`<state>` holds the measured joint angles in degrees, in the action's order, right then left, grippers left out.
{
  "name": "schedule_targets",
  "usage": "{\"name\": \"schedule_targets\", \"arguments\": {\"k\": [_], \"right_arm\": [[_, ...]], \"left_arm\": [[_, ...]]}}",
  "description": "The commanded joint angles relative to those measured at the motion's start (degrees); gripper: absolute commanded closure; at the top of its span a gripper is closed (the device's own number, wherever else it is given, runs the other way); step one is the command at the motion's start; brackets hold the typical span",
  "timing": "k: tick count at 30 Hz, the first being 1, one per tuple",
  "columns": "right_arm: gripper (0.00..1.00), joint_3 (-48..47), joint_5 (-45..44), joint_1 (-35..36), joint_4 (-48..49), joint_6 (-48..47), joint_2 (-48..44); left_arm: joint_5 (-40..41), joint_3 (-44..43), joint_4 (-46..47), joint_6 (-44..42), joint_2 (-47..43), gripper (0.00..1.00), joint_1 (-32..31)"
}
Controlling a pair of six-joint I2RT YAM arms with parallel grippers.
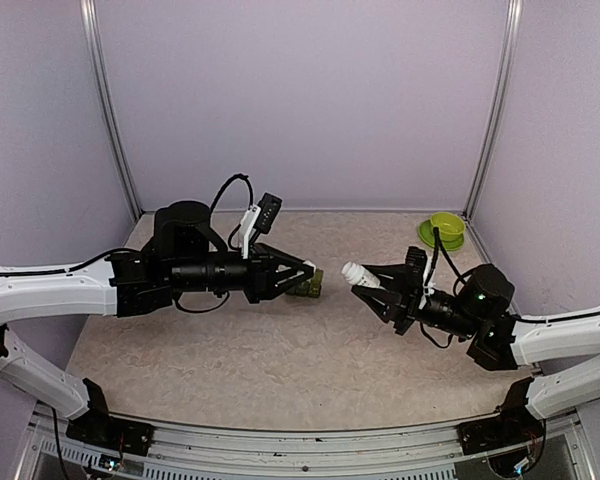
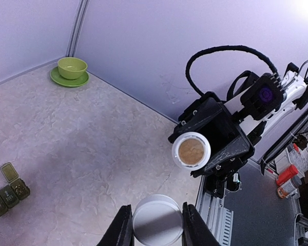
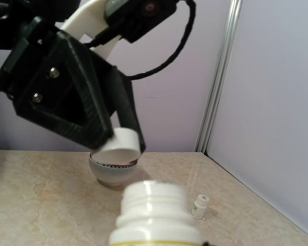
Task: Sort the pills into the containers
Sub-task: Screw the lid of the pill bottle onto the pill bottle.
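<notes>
Arms level, facing — left claw (image 2: 158, 228) pinches cap (image 2: 155, 217), right claw (image 1: 371, 284) holds bottle (image 2: 191, 151).

At 6 o'clock, super close and blurry, there's a white plastic pill bottle (image 3: 155, 218) with its bare threaded neck pointing up into frame. Up around 10 o'clock is the left gripper (image 3: 119, 139), black and chunky, pinching a round white plastic cap (image 3: 124, 144) clear of the table. Right under the cap sits a whitish bowl-shaped thing (image 3: 114, 173) with a dark band near its rim, no idea what it is. A small white cylinder piece (image 3: 199, 206) sits on the beige marbled tabletop (image 3: 41, 195) at 3 o'clock from the bottle's neck. A silver metal post (image 3: 223, 77) runs up the lilac wall (image 3: 277, 102) at 1 o'clock.
</notes>
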<state>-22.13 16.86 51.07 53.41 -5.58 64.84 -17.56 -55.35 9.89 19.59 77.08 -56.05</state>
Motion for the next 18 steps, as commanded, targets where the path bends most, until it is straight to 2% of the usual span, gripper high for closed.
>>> {"name": "schedule_targets", "arguments": {"k": [1,18], "right_arm": [[0.72,-2.13,0.00,1.07,1.86,-0.99,0.75],[0.72,-5.83,-0.31,5.03,3.28,-2.27,5.11]], "left_arm": [[-2.47,0.51,4.60,2.80,-0.99,0.75,-0.46],[-5.46,1.42,9.39,6.29,0.26,0.75,-0.55]]}}
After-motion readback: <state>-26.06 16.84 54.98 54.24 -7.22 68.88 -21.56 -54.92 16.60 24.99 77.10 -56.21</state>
